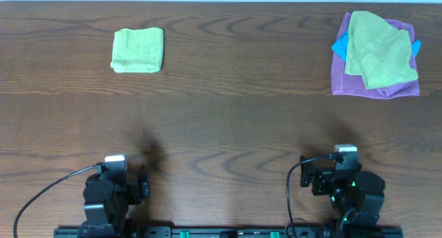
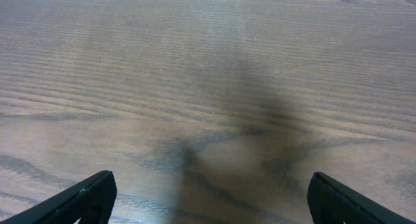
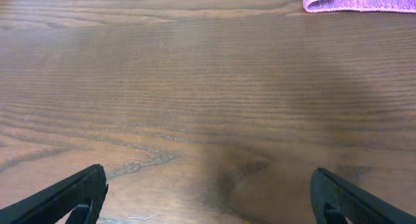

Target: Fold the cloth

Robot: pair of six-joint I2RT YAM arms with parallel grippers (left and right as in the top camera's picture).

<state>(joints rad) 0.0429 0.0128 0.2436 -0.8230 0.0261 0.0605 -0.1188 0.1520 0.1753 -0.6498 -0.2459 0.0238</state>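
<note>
A green cloth [image 1: 138,50] lies folded into a small square at the far left of the table. At the far right is a pile of cloths: a crumpled green cloth [image 1: 378,48] on top of a purple cloth [image 1: 342,78], with a blue cloth [image 1: 339,46] peeking out beneath. The purple cloth's edge shows at the top of the right wrist view [image 3: 357,0]. My left gripper [image 2: 211,195] is open and empty over bare wood near the front edge. My right gripper [image 3: 208,191] is open and empty near the front edge too. Both are far from the cloths.
The wooden table [image 1: 221,121] spans the view. Both arm bases [image 1: 107,196] [image 1: 349,190] sit at the front edge on a black rail, with cables beside them.
</note>
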